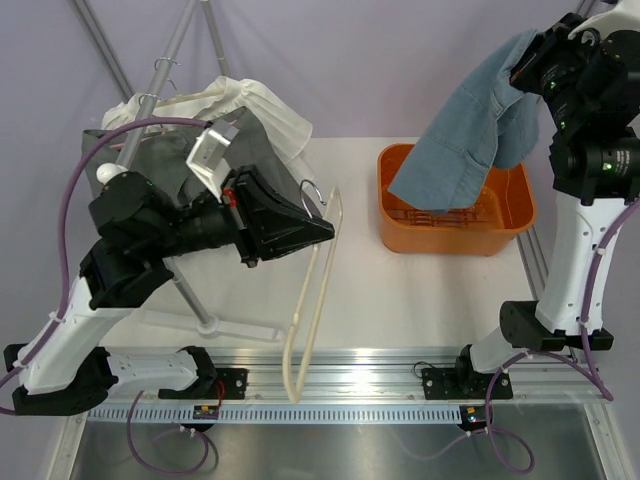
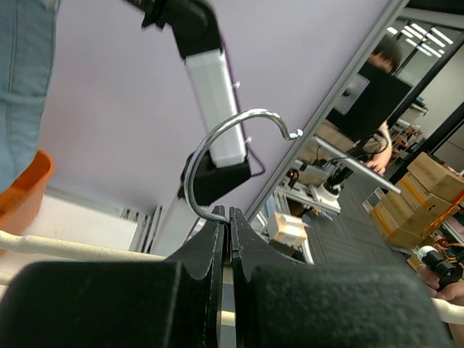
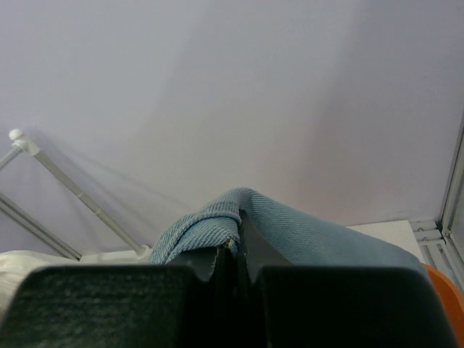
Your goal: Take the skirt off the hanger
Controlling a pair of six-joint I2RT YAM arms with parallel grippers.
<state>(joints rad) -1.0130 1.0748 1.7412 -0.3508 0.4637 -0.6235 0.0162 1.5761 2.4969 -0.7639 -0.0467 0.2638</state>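
Note:
The blue denim skirt (image 1: 470, 130) hangs from my right gripper (image 1: 530, 55), high over the orange basket (image 1: 505, 215); its lower edge reaches into the basket. In the right wrist view the jaws (image 3: 238, 243) are shut on a fold of the denim (image 3: 210, 221). The cream hanger (image 1: 312, 290) is bare and hangs over the table from my left gripper (image 1: 322, 228). In the left wrist view that gripper (image 2: 230, 217) is shut on the base of the hanger's metal hook (image 2: 217, 141). The skirt and hanger are apart.
A metal clothes rack (image 1: 165, 75) stands at the back left with a cream garment (image 1: 250, 105) and a dark grey garment (image 1: 260, 150) on it. Its foot (image 1: 210, 325) rests on the table near my left arm. An aluminium rail (image 1: 350, 375) runs along the near edge.

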